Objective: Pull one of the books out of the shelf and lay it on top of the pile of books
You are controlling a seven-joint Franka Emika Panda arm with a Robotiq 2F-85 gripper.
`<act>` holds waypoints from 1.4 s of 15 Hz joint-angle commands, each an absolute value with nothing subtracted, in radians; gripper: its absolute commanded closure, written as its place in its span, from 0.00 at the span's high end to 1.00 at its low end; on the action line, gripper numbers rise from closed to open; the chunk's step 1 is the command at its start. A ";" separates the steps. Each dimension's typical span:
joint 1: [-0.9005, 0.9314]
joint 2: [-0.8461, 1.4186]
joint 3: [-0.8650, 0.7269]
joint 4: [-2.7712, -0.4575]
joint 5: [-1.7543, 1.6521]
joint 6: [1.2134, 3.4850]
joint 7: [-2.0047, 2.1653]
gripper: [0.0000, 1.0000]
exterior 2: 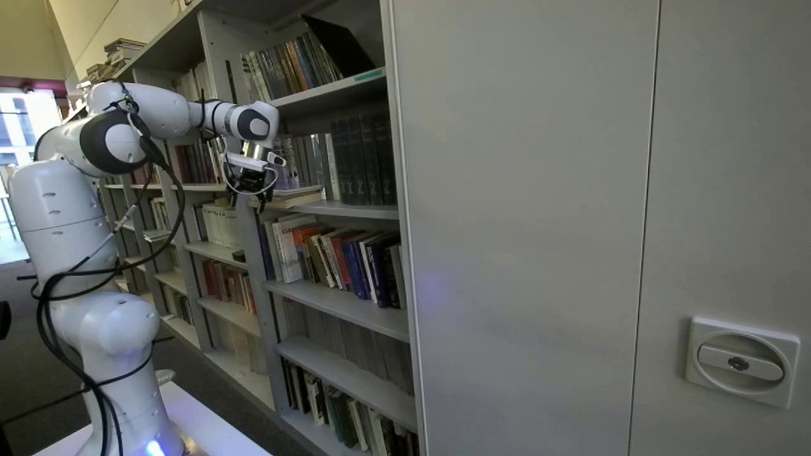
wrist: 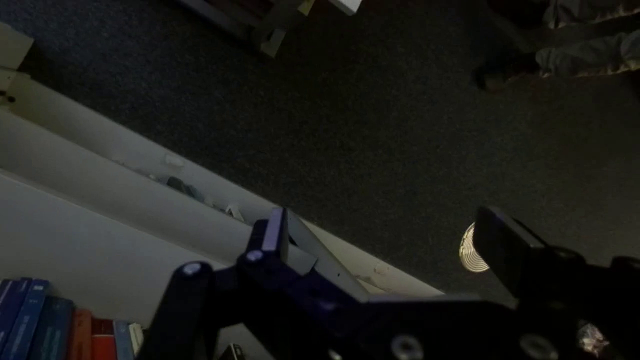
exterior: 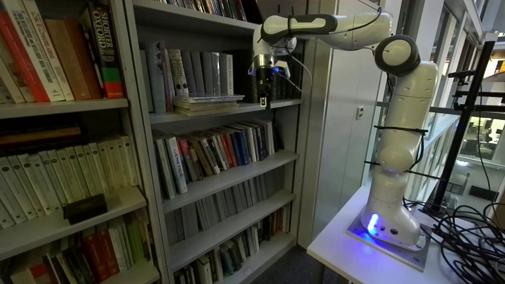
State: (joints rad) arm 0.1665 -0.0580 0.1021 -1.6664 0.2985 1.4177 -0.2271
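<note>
The shelf (exterior: 236,174) is a tall grey metal bookcase with several levels of books, and it shows in both exterior views (exterior 2: 336,310). On its upper level, a pile of books (exterior: 207,105) lies flat in front of upright grey books (exterior: 203,73). The pile also shows in an exterior view (exterior 2: 294,197). My gripper (exterior: 263,100) points down at the front of that level, beside the pile and apart from it. In the wrist view the gripper (wrist: 380,215) is open, with floor and shelf edges beyond its fingers. I cannot single out the thin grey-brown book.
Dark volumes (exterior 2: 364,158) stand at that level's end. A pale cabinet (exterior: 343,118) adjoins the bookcase. Another bookcase (exterior: 63,106) with red and white spines stands alongside. The arm stands on a white table (exterior: 335,244) with black cables (exterior: 469,240). Someone's legs (wrist: 585,60) show over the floor.
</note>
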 commanded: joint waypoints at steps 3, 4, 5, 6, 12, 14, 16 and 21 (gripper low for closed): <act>0.159 -0.087 0.118 -1.700 0.309 1.415 -0.226 1.00; 0.160 -0.090 0.118 -1.703 0.309 1.415 -0.226 1.00; 0.160 -0.091 0.118 -1.703 0.310 1.415 -0.226 1.00; 0.161 -0.097 0.119 -1.711 0.314 1.426 -0.248 1.00; 0.123 -0.288 0.066 -1.992 0.322 1.636 -0.369 1.00; 0.111 -0.345 0.040 -2.079 0.315 1.681 -0.381 1.00; 0.099 -0.392 0.015 -2.154 0.307 1.714 -0.389 1.00; 0.105 -0.445 -0.001 -2.217 0.314 1.736 -0.354 1.00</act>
